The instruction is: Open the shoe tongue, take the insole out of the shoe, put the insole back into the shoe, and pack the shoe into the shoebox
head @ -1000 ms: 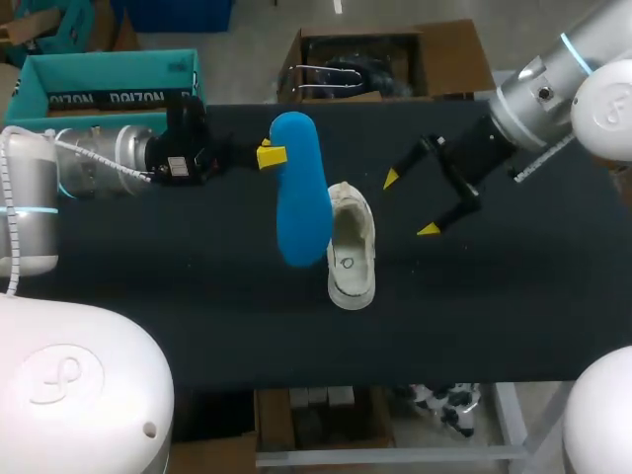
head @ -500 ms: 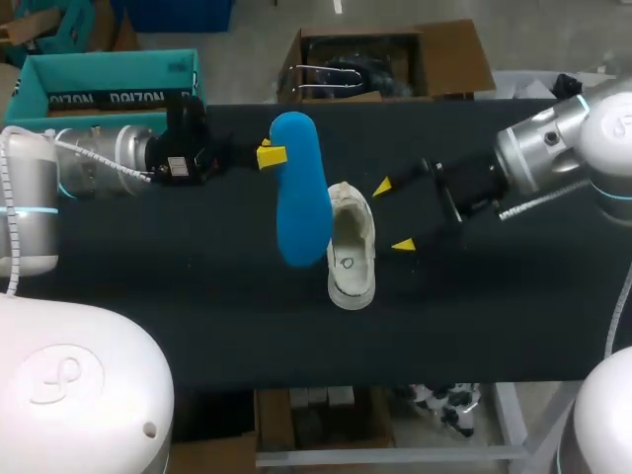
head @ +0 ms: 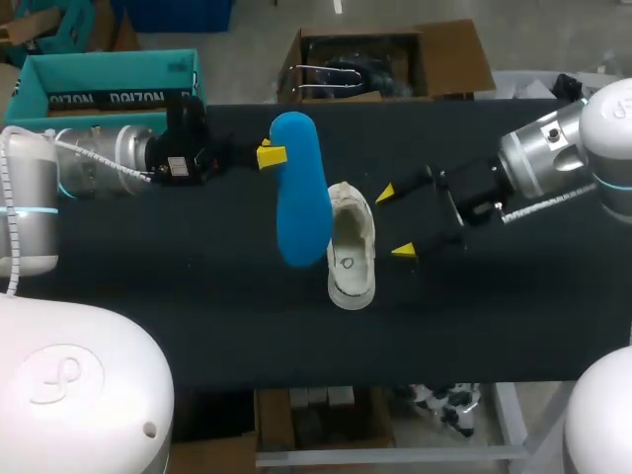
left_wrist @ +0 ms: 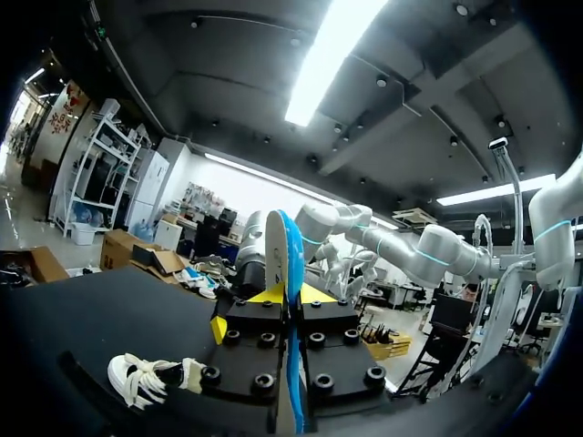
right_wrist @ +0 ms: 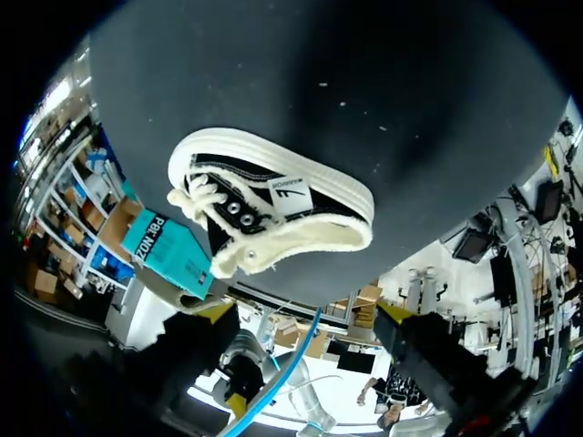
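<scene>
The left gripper (head: pixel 267 155), two black fingers with yellow tips, sits in the upper middle of the head view and is clamped on a bright blue foam insole (head: pixel 301 193) near its upper end. In the left wrist view the insole stands edge-on between the two fingers, touched from both sides. From the grip the insole runs down toward the centre of the frame, and its lower end overlaps the left edge of a black canvas low-top shoe (head: pixel 351 247) with a cream-white sole.

The right gripper (head: pixel 394 221) comes in from the right edge at mid-height. Its yellow-tipped fingers are spread wide apart and hold nothing, just right of the shoe and not touching it. In the right wrist view the shoe lies ahead of those fingers.

The shoe rests at the centre of the black table (head: pixel 494 316). The teal cardboard shoebox (head: pixel 109 84) stands in the upper left corner, past the table's far edge.
</scene>
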Robot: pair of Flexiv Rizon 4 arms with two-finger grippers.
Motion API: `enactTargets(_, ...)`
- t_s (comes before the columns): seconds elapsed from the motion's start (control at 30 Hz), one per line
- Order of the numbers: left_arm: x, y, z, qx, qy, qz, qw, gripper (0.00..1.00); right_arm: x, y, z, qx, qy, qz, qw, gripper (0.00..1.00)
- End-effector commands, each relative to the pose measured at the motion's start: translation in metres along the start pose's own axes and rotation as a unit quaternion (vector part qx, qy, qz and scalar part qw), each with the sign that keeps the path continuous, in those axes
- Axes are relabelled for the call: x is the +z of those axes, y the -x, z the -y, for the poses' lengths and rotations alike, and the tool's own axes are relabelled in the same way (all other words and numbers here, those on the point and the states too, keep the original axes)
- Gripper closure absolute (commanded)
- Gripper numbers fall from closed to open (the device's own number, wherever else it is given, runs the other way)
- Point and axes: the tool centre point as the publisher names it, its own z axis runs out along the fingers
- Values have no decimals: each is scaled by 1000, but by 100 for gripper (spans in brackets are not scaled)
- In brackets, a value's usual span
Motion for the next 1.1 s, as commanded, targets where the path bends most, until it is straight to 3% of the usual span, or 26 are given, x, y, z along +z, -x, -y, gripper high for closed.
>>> enactTargets(0.03,0,1,-1,0,-2,0,1000,100,4,-5,-5,18,-19,-1,1000,0)
enactTargets(0.27,15,0,-5,73,-26,-15,997,100,9,-6,-1,61,-61,-5,996,0)
enactTargets(0.33,20,2,-6,69,-28,-29,997,100,10,-6,0,69,-65,-9,995,0)
enactTargets(0.43,31,5,-11,112,-21,-32,993,100,11,-6,2,72,-90,-13,993,0)
enactTargets(0.53,41,9,-18,136,-14,-34,990,100,13,-5,2,81,-106,-18,991,18)
enactTargets(0.6,47,14,-21,149,-13,-39,988,100,14,-4,2,87,-108,-25,990,17)
enactTargets(0.67,52,18,-24,157,-17,-41,987,100,13,-3,4,89,-113,-31,989,27)
enactTargets(0.73,55,21,-25,158,-28,-48,986,100,13,-2,6,92,-119,-34,988,48)
enactTargets(0.83,58,23,-29,167,-36,-56,984,100,14,-1,9,90,-125,-40,987,55)
enactTargets(1.1,64,24,-43,176,-41,-74,981,100,16,1,13,95,-123,-45,987,60)
